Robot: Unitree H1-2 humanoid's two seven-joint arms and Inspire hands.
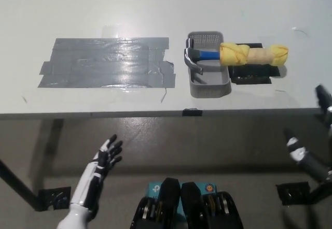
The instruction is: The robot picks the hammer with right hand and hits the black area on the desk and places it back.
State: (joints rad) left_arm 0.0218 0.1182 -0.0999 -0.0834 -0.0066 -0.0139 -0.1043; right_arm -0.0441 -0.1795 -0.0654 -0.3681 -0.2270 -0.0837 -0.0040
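The hammer (236,55) lies across a small grey basket (208,85) on the desk, its metal head (190,56) inside the basket and its yellow-wrapped handle (253,55) sticking out to the right over a black pad (251,74). A patch of grey tape (106,62) is stuck to the desk left of the basket. My black right hand (314,141) hangs open below the desk edge at the far right, well away from the hammer. My white left hand (98,169) rests open at the lower left, below the desk.
The white desk's front edge (155,114) runs across the middle of the picture, with a small black tape mark (192,112) on it. Below it are the floor and dark table legs (18,185).
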